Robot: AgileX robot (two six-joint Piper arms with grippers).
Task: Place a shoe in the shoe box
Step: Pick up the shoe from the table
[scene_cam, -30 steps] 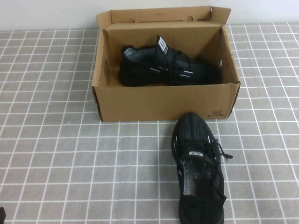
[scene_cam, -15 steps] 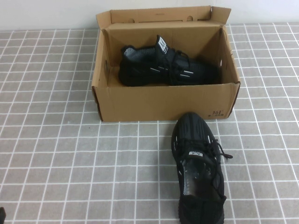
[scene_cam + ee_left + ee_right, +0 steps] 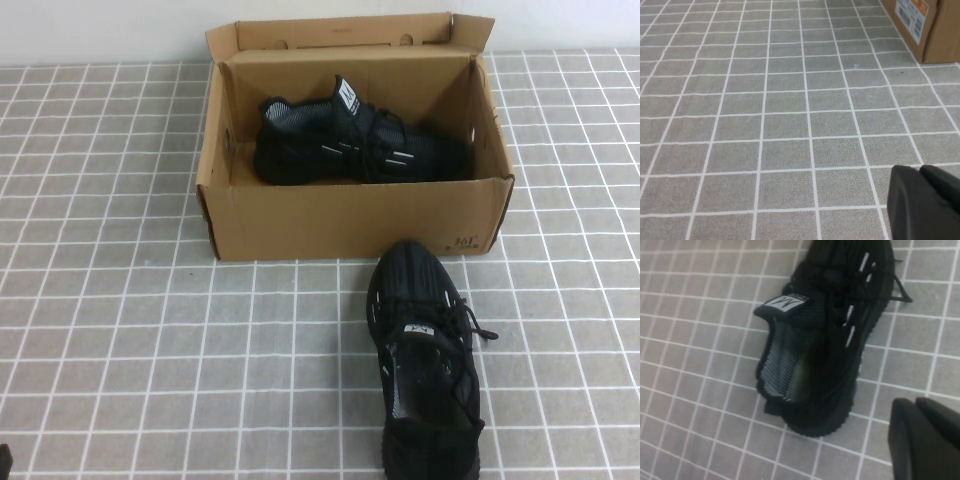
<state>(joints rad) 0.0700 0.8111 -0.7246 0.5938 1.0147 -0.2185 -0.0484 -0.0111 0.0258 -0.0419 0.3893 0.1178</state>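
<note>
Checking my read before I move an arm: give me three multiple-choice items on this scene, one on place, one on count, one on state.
1. Where is the shoe that is outside the shoe box?
A. on the tiled table in front of the box
B. behind the box
C. on the box lid

2. How many black sneakers show in the high view?
A. one
B. two
C. three

3. How is the box?
A. taped shut
B. open, lid flap up
C. tipped over

Answers: 1 A, it lies on the tiles, toe toward the box front. 2 B, the mate lies inside. 3 B, its inside shows. The left gripper is over bare tiles; the right gripper is beside the shoe's heel.
</note>
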